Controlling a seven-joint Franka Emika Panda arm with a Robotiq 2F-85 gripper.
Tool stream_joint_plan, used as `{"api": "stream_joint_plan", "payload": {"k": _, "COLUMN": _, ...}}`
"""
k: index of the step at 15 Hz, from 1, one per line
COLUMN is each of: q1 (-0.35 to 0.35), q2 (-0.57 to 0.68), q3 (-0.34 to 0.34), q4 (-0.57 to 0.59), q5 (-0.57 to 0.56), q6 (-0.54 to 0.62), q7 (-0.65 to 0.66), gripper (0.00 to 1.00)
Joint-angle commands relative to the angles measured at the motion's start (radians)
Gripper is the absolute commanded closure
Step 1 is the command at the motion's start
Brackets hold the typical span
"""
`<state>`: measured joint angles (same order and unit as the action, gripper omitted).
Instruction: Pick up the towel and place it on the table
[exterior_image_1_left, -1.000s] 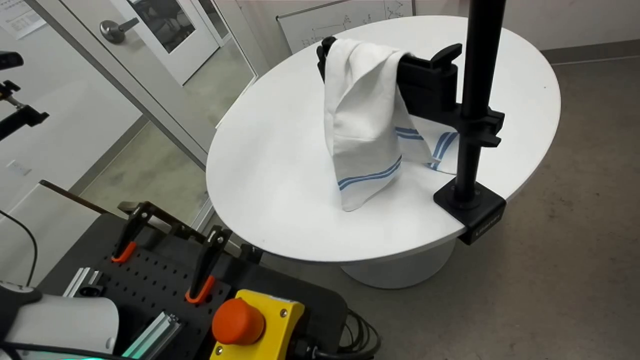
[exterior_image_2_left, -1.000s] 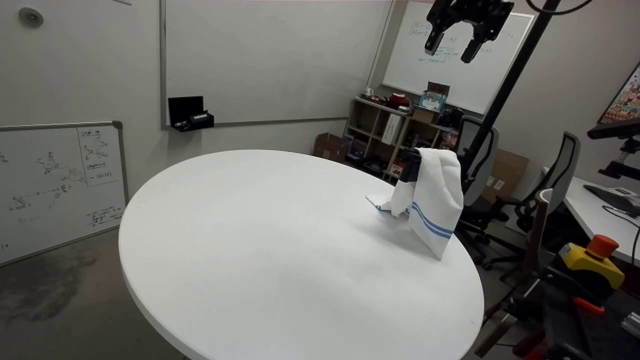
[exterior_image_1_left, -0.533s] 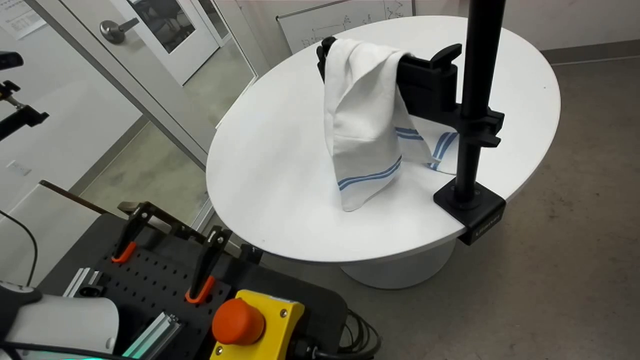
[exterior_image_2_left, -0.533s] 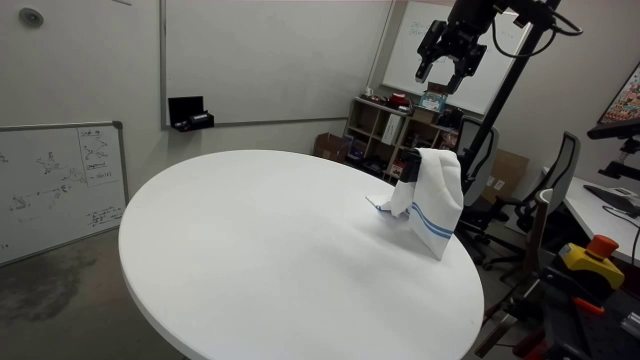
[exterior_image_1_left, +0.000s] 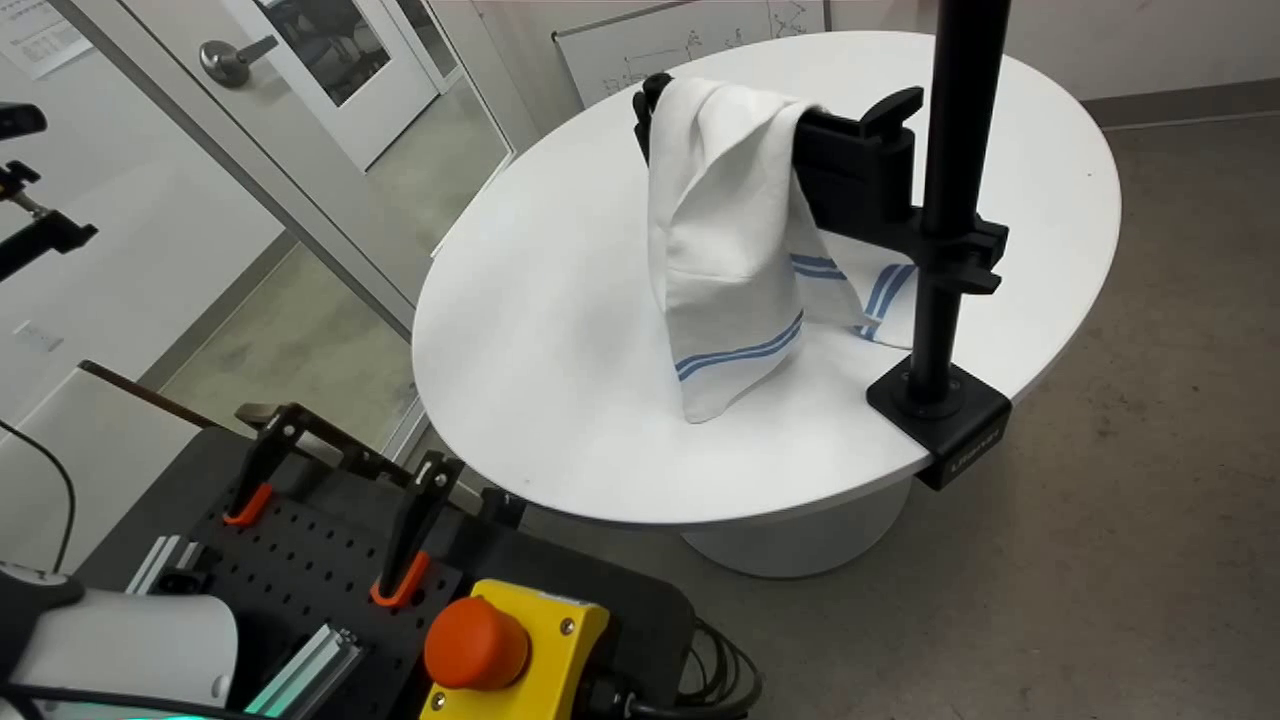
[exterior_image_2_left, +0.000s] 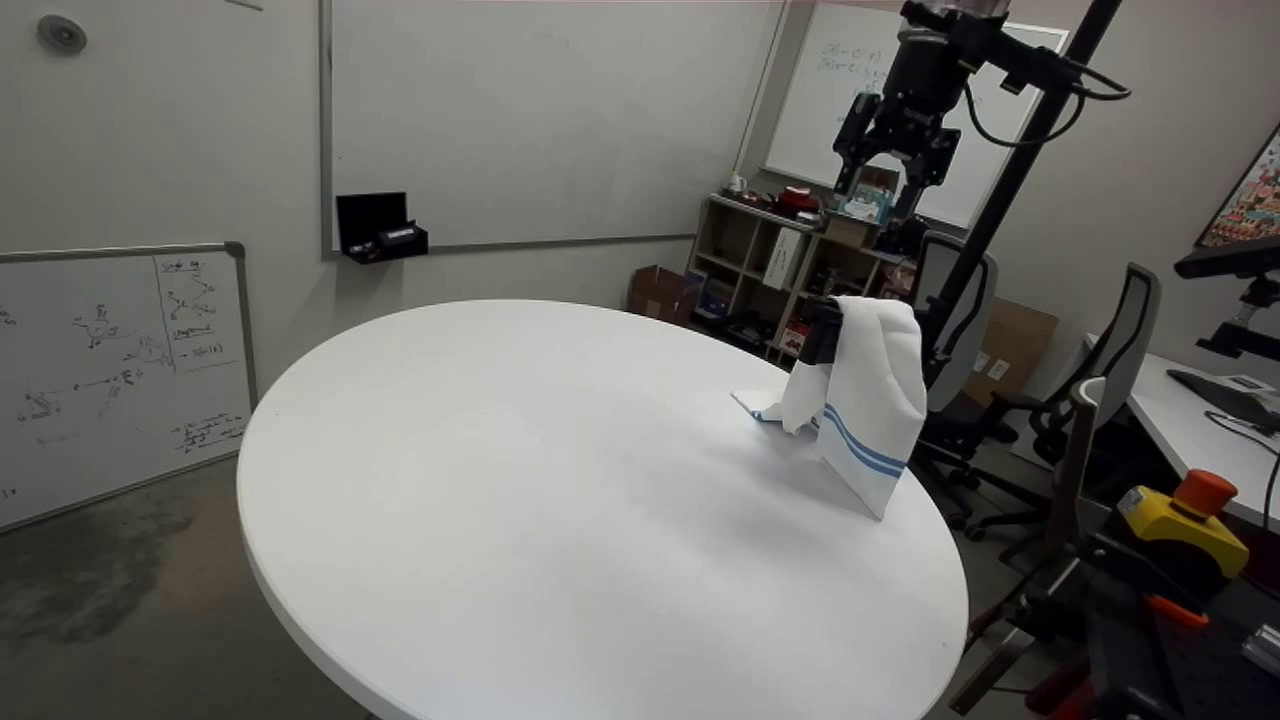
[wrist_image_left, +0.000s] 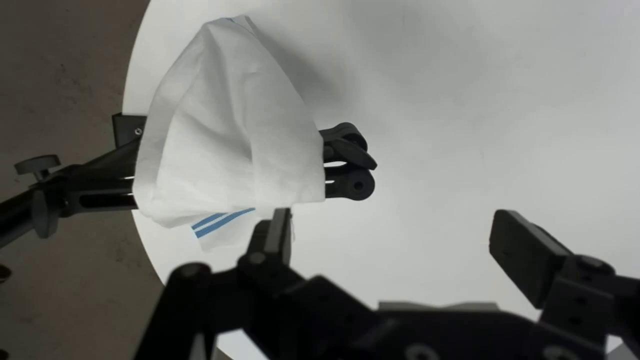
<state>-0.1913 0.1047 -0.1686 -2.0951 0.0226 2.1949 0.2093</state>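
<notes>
The white towel (exterior_image_1_left: 730, 230) with thin blue stripes hangs draped over the black arm of a clamp stand. It also shows so in an exterior view (exterior_image_2_left: 875, 400) and in the wrist view (wrist_image_left: 235, 135). Its lower ends reach down to the round white table (exterior_image_1_left: 560, 340), whose top shows widely in an exterior view (exterior_image_2_left: 560, 520). My gripper (exterior_image_2_left: 876, 196) is open and empty, in the air off to one side of the towel. In the wrist view my open jaws (wrist_image_left: 392, 217) are apart, with the towel at upper left, beyond the left finger. The gripper is out of view in an exterior view.
The black clamp stand (exterior_image_1_left: 940, 210) is fixed at the table's edge, its post rising high beside the towel. Its bare arm end (wrist_image_left: 355, 185) sticks out past the towel. A yellow box with a red button (exterior_image_1_left: 530, 650) sits on the dark robot stand. Chairs and shelves (exterior_image_2_left: 750, 240) stand behind.
My gripper has come down and slightly left in an exterior view, and its tilt has changed to point more straight down. It stays open. The towel and stand have not moved.
</notes>
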Motion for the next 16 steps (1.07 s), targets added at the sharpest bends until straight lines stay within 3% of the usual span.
{"api": "stream_joint_plan", "payload": {"k": 1, "q1": -0.005, "q2": 0.052, "q3": -0.018, "q4": 0.050, "q5": -0.019, "q6": -0.028, "q7": -0.044, "gripper": 0.00}}
{"api": "stream_joint_plan", "payload": {"k": 8, "q1": 0.002, "q2": 0.114, "q3": -0.038, "q4": 0.052, "q5": -0.169, "q6": 0.003, "q7": -0.045, "gripper": 0.00}}
{"api": "stream_joint_plan", "payload": {"k": 16, "q1": 0.007, "q2": 0.155, "q3": -0.038, "q4": 0.029, "q5": -0.186, "q6": 0.080, "q7": -0.041, "gripper": 0.00}}
